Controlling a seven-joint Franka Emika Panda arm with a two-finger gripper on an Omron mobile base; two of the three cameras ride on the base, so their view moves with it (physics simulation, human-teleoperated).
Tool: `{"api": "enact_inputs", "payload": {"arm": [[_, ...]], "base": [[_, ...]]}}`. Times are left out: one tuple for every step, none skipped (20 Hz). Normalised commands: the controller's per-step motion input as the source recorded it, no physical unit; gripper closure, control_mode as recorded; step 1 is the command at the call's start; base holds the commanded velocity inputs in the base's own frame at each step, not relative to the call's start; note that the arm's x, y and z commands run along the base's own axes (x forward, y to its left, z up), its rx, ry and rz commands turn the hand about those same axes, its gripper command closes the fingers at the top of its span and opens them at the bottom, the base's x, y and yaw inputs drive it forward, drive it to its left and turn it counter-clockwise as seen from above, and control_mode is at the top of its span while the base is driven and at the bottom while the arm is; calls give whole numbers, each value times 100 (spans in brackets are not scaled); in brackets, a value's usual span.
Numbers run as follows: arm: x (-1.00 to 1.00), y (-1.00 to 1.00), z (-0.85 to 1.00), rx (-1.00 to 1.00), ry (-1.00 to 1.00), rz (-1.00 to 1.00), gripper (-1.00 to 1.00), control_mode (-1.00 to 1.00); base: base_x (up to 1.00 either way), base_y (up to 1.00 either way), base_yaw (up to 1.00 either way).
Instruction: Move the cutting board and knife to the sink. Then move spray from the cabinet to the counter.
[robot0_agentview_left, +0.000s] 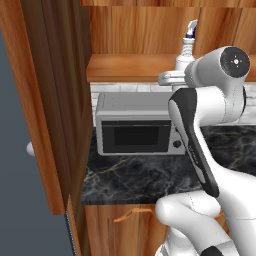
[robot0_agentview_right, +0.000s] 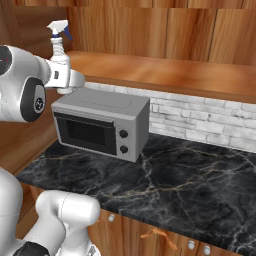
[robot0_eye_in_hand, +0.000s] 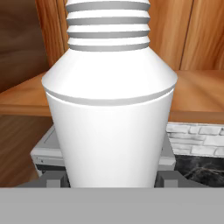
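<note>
The white spray (robot0_eye_in_hand: 109, 118) with its ribbed neck stands upright between my fingertips (robot0_eye_in_hand: 53, 180), and my gripper (robot0_eye_in_hand: 110, 179) is shut on its lower body. The spray (robot0_agentview_left: 186, 47) (robot0_agentview_right: 59, 45) hangs in the air just in front of the cabinet shelf (robot0_agentview_left: 125, 67) (robot0_agentview_right: 165, 70), above the microwave, with its grey-blue nozzle on top. My gripper (robot0_agentview_left: 175, 76) (robot0_agentview_right: 65, 77) holds it from the side. The black marble counter (robot0_agentview_left: 140, 175) (robot0_agentview_right: 175, 185) lies under it. The cutting board and the knife are out of view.
A silver microwave (robot0_agentview_left: 135, 125) (robot0_agentview_right: 100, 125) sits on the counter right below the spray. A tall wooden side panel (robot0_agentview_left: 45, 100) rises on the left. A pale brick backsplash (robot0_agentview_right: 200, 115) runs behind the counter, which stretches bare to the right of the microwave.
</note>
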Motion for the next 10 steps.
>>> {"api": "enact_inputs", "payload": {"arm": [[-26,-36,-2,0,0,2,100,-100],[-27,-36,-2,0,0,3,100,-100],[-24,-36,-3,0,0,1,100,-100],[-21,-37,-3,0,0,3,100,-100],[-20,-40,-5,0,0,7,100,-100],[-21,-42,-7,0,0,11,100,-100],[-21,-44,-11,0,0,16,100,-100],[-21,-46,-16,0,0,19,100,-100],[-18,-47,-20,0,0,20,100,-100],[-17,-48,-23,0,0,21,100,-100]], "base": [[0,0,0],[0,0,0],[0,0,0],[0,0,0],[0,0,0],[0,0,0],[0,0,0],[0,0,0],[0,0,0],[0,0,0]]}}
